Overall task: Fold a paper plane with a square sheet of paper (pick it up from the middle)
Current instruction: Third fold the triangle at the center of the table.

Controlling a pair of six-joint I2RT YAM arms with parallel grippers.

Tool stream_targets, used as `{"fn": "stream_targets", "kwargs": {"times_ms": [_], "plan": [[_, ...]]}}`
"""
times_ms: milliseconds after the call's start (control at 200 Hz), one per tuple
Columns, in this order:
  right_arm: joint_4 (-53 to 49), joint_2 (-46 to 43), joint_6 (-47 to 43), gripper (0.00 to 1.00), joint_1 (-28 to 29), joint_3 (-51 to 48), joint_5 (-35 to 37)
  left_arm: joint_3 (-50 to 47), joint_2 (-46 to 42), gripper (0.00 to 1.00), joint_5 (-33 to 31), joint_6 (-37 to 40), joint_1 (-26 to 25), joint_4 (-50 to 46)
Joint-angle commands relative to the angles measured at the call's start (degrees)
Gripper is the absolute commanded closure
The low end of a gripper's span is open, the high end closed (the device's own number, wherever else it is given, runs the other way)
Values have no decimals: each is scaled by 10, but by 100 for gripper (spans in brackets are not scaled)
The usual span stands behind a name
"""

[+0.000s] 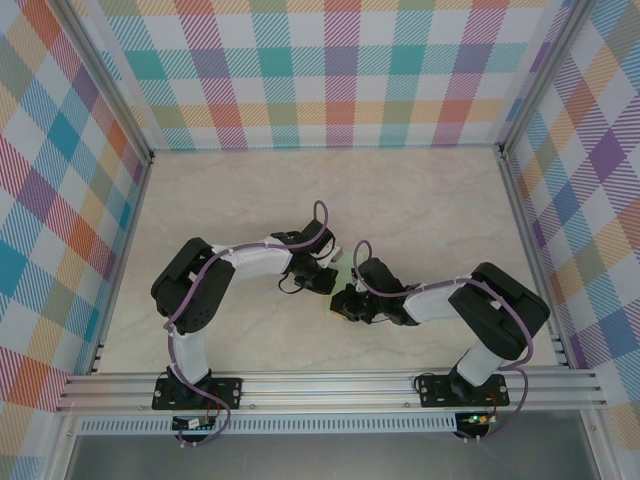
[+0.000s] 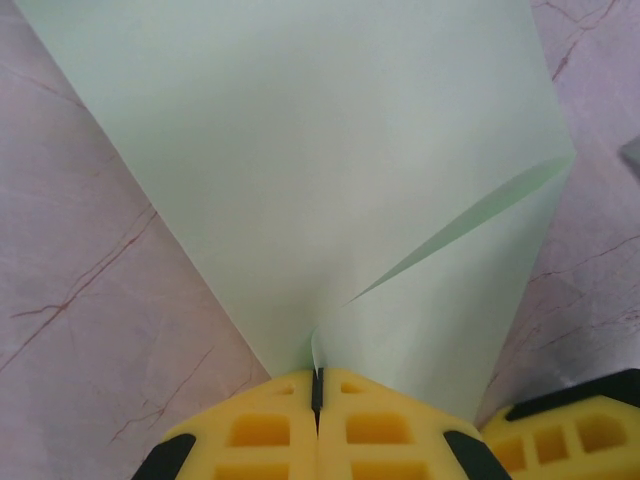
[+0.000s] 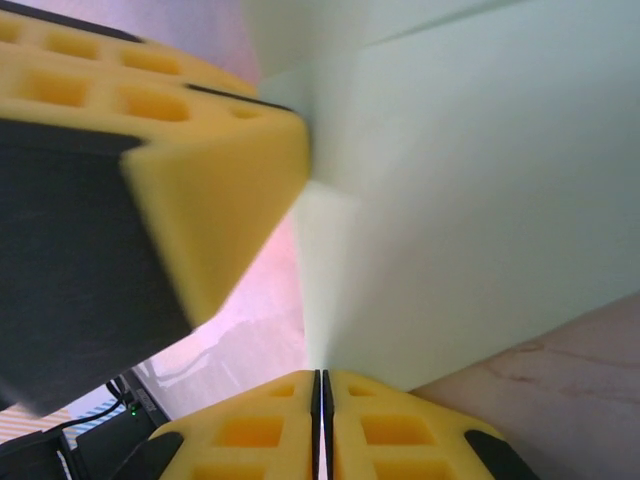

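Note:
The square sheet of paper [image 2: 330,150] is pale green and lies partly on the marble table, with one flap lifted along a crease. My left gripper [image 2: 318,378] is shut on the sheet's near point, and the paper edge runs into the seam between its yellow pads. My right gripper [image 3: 321,378] is slightly open at the same sheet [image 3: 470,200] from the other side. The left gripper's yellow finger [image 3: 215,190] looms close at the upper left of the right wrist view. From above, both grippers [image 1: 322,280] [image 1: 345,300] meet at the table's middle, and a sliver of the sheet [image 1: 341,262] shows between them.
The marble tabletop [image 1: 420,200] stretches around the arms, walled by checked panels [image 1: 330,70] at the back and sides. An aluminium rail [image 1: 330,385] runs along the near edge by the arm bases. The right gripper's finger [image 2: 570,430] sits at the lower right of the left wrist view.

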Motion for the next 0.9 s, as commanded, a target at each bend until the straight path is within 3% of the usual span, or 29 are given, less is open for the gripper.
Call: {"fn": "stream_targets", "kwargs": {"times_ms": [0,340,895], "plan": [[20,19,8,89,5,2,9,-28,74,100,-36,12,-1,-10],[-10,-17,-1,88,13,12,9,-27,76,100,-38,13,-2,-12],[-80,35,10,90,34,41,49,-24,77,100,-36,13,-1,-12]]}}
